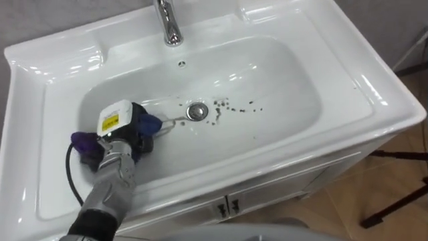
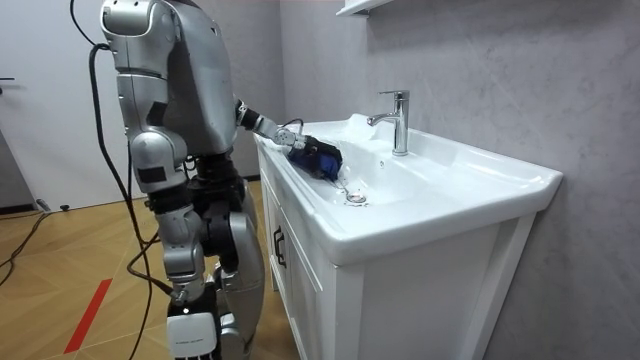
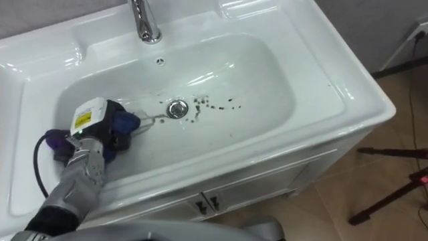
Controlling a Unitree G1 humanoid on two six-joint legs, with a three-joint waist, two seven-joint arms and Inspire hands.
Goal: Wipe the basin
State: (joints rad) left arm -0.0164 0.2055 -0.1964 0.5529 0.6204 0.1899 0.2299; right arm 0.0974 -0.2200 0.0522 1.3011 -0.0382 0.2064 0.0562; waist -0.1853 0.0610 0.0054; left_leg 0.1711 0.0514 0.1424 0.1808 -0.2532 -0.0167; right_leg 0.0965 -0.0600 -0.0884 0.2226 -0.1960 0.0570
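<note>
My left hand reaches down into the white basin, at its left part. Its fingers are curled on a blue and purple cloth that rests on the basin floor. The cloth's blue end points toward the metal drain, a short way to its left. Dark specks lie scattered on the basin floor just right of the drain. In the room view I stand at the vanity's front with the left arm stretched over the rim, and my right hand hangs low at my side.
A chrome faucet rises at the back middle of the basin. A broad white rim runs all round it. Cabinet doors with small handles are below the front edge. A dark stand's legs are on the wooden floor to the right.
</note>
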